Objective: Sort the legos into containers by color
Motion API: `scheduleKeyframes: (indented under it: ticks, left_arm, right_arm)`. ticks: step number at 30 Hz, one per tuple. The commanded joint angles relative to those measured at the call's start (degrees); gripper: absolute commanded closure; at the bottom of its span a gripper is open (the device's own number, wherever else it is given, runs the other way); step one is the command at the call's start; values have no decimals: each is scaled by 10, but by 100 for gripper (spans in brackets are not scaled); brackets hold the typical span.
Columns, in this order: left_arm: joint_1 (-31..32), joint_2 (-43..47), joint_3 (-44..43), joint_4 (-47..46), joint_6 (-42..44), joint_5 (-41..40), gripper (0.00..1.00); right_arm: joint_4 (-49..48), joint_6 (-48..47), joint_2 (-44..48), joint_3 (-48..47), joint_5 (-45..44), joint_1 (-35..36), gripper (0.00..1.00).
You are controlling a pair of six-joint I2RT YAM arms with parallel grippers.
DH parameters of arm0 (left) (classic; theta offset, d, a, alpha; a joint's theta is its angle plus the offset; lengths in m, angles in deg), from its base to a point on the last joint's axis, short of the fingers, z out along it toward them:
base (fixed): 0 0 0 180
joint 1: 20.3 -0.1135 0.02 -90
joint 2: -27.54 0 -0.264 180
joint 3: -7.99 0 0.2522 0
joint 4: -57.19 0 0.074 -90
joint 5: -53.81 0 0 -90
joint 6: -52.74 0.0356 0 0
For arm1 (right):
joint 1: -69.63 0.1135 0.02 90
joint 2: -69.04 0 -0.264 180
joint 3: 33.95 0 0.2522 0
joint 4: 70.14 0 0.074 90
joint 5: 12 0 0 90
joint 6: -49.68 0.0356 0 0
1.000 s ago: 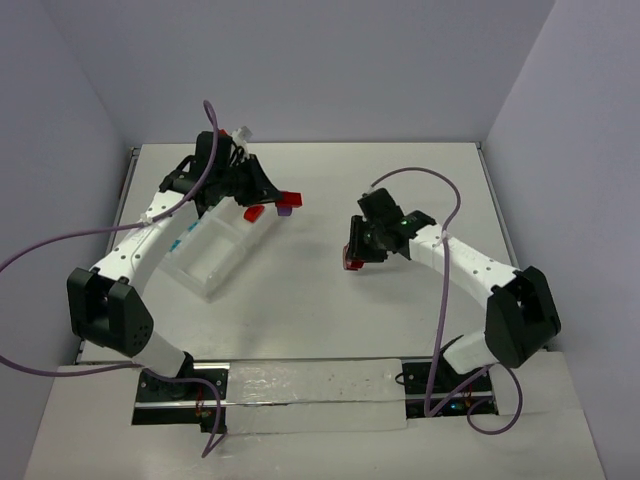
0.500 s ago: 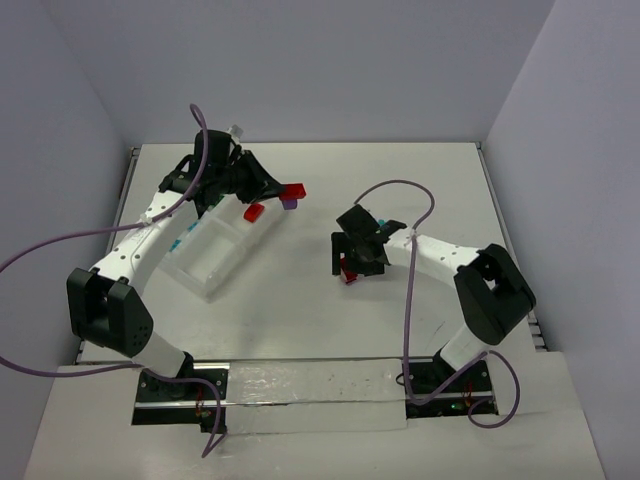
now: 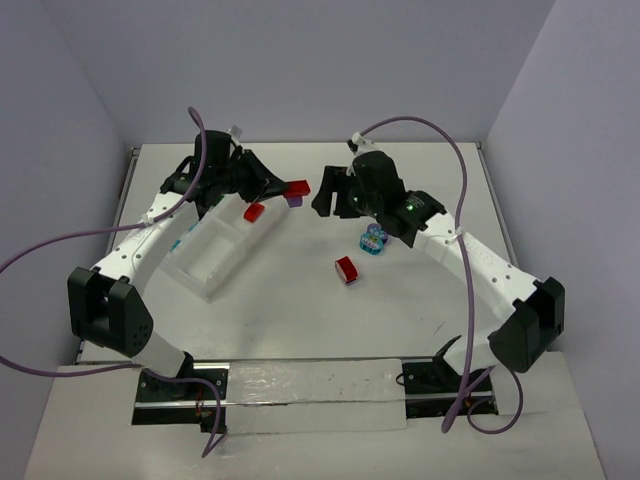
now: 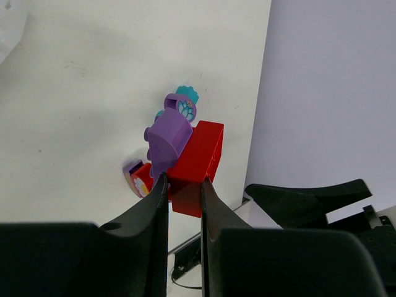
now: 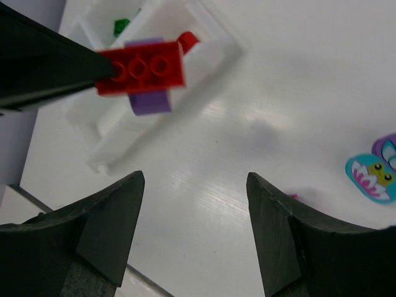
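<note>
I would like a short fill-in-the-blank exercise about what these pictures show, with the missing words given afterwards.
1. The brick clamped in the left gripper is ____ in colour.
2. The right gripper holds nothing; it is ____.
3. The teal and purple cluster lies on the table, closer to the ____ gripper than to the other.

Missing words: red; open; right

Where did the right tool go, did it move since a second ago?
Yes. The right tool moved away from the red brick, toward the far edge of the table and leftward, nearer the tray.
</note>
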Motion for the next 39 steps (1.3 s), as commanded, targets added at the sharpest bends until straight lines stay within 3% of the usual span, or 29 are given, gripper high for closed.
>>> scheduleKeyframes:
  ticks: [1, 13, 24, 35, 39]
  left_arm:
    - [-2, 14, 12, -50, -31, 47, 100]
    - [-2, 22, -3, -33, -38, 37, 100]
    - [-2, 30, -1, -32, -36, 30, 100]
    - [-3, 36, -4, -35, -36, 31, 100]
    - [-3, 38, -5, -35, -36, 30, 100]
  right_arm:
    - [-59, -25, -45, -48, 16, 15, 24]
    - [-81, -17, -114, -95, -9, 37, 23]
    - [-83, -24, -159, -121, -17, 48, 39]
    - [-93, -18, -160, -109, -43, 51, 48]
    - [-95, -16, -158, -97, -65, 53, 45]
